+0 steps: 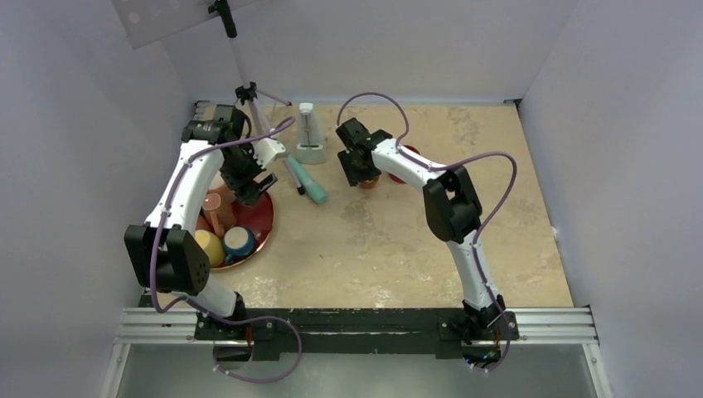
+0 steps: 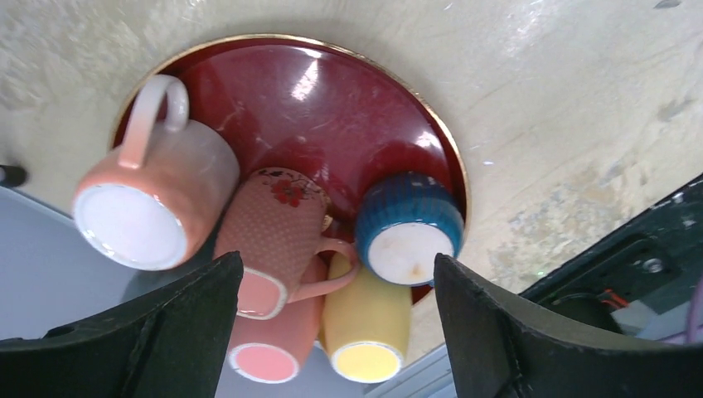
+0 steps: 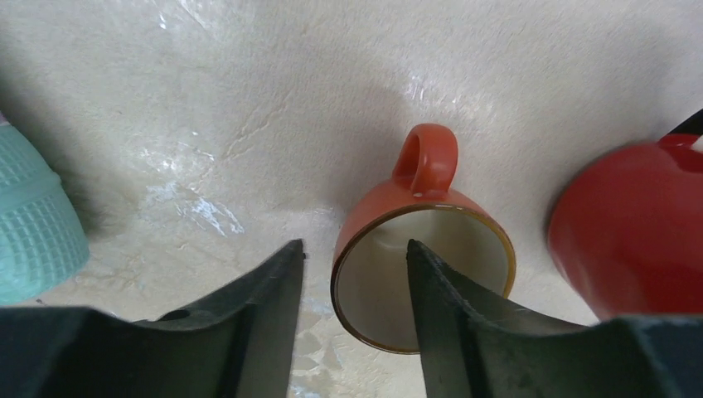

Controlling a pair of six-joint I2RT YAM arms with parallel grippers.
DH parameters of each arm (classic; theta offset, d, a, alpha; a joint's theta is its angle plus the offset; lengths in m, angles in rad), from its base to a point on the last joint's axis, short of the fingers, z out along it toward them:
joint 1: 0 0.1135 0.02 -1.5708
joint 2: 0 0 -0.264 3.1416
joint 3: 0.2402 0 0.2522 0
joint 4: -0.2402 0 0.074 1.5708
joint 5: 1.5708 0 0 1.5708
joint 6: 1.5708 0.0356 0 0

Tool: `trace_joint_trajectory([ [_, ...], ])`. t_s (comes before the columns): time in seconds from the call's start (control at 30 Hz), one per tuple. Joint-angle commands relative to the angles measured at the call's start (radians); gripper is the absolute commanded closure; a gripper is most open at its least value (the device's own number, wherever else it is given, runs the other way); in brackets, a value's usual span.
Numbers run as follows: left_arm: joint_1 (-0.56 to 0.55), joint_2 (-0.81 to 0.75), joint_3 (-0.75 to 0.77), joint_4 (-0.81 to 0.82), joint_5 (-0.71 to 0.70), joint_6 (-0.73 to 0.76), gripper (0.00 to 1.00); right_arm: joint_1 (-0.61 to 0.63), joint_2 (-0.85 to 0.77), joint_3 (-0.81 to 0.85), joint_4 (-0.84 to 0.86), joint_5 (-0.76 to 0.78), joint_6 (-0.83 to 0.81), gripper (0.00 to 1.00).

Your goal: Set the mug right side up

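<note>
Located orange mug (image 1: 369,182) at far centre of the desk (image 1: 373,249), directly under the right jaws and just beside a red vessel (image 1: 409,154) on its right. Seen from overhead only as a small orange patch, largely hidden by the wrist. Confirmed in the right wrist view: mouth up toward the camera, cream inside, handle (image 3: 427,157) pointing away. Found right jaws spread and straddling the mug's left wall, with one finger (image 3: 452,332) down inside the mouth and the other finger (image 3: 249,323) outside, a sliver of desk showing between it and the rim. Cannot tell contact between inner finger and wall. Noted a narrow gap between mug and red vessel. Noted teal ribbed object (image 3: 29,220) at the left edge of that view, apart from the mug.

Recorded right arm stretched far forward, bent leftward past the elbow, wrist pitched down. Recorded left arm reaching up the left side, wrist over a dark red plate (image 2: 332,91). Found left jaws spread wide, gripping nothing, hanging above the plate. Shown clearly by the left wrist view alone: five cups crowded together on the plate, namely pale pink (image 2: 157,191), dotted pink (image 2: 278,220), blue ribbed (image 2: 406,211), yellow (image 2: 365,323) and a second plain pink (image 2: 273,352).

Noted bare desk across near centre and right, between mug and arm bases. Noted tighter room at the far left: metronome-like item (image 1: 308,137) and tripod (image 1: 253,95) close to the back wall.
</note>
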Motion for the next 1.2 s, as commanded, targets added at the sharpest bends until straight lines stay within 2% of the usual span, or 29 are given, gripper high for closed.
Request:
trace_joint_trajectory([
  [0.0, 0.016, 0.049, 0.090, 0.031, -0.043, 0.167, 0.11, 0.002, -0.038, 0.070, -0.005, 0.028, -0.022, 0.46],
  [0.2, 0.056, 0.261, 0.273, 0.019, -0.145, 0.270, 0.16, 0.004, -0.164, 0.053, 0.008, 0.015, -0.013, 0.41],
  [0.3, 0.066, 0.332, 0.287, 0.047, -0.234, 0.332, 0.31, 0.004, -0.273, -0.031, 0.062, -0.008, 0.003, 0.41],
  [0.33, 0.066, 0.347, 0.276, 0.056, -0.249, 0.356, 0.33, 0.004, -0.307, -0.064, 0.079, -0.009, 0.008, 0.41],
  [0.5, 0.066, 0.413, 0.241, 0.177, -0.290, 0.384, 0.31, 0.004, -0.405, -0.154, 0.099, 0.013, 0.033, 0.41],
  [0.67, 0.066, 0.496, 0.248, 0.203, -0.304, 0.363, 0.30, 0.004, -0.447, -0.211, 0.121, -0.009, 0.043, 0.41],
  [0.77, 0.066, 0.545, 0.233, 0.192, -0.352, 0.372, 0.33, 0.004, -0.459, -0.237, 0.132, -0.023, 0.045, 0.41],
  [0.87, 0.066, 0.573, 0.222, 0.206, -0.393, 0.380, 0.41, 0.004, -0.462, -0.240, 0.134, -0.031, 0.045, 0.41],
  [1.0, 0.066, 0.575, 0.234, 0.205, -0.373, 0.372, 0.62, 0.004, -0.467, -0.240, 0.138, -0.049, 0.045, 0.41],
  [1.03, 0.066, 0.575, 0.233, 0.196, -0.372, 0.373, 0.64, 0.004, -0.469, -0.241, 0.140, -0.052, 0.043, 0.41],
  [1.17, 0.065, 0.562, 0.173, 0.217, -0.400, 0.420, 0.53, 0.004, -0.476, -0.241, 0.140, -0.047, 0.034, 0.41],
])
